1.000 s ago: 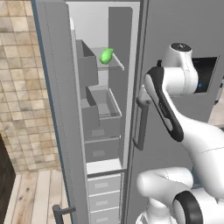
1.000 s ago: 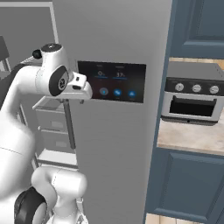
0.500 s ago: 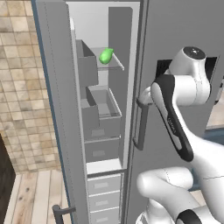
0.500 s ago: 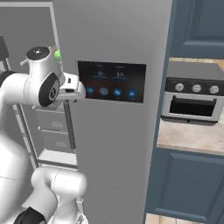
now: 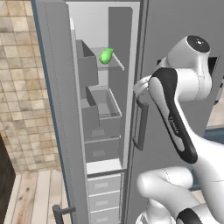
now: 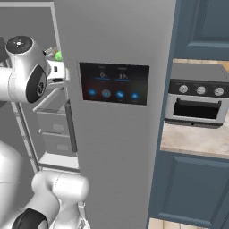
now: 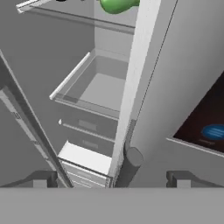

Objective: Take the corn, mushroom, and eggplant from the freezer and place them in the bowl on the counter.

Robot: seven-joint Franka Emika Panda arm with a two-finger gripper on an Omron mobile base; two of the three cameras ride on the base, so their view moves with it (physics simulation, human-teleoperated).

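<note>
Open freezer (image 5: 105, 131), green corn (image 5: 105, 55) on shelf

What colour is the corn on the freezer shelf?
Bright green. The corn shows best in the left base view, lying on the upper shelf.

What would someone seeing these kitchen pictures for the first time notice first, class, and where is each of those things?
The bright green corn stands out at once, lying on an upper shelf inside the open grey freezer. Next comes the big white arm, bent in front of the fridge with its gripper pointing into that opening. On the fridge's front glows a dark control panel, left of a small oven on the counter.
</note>
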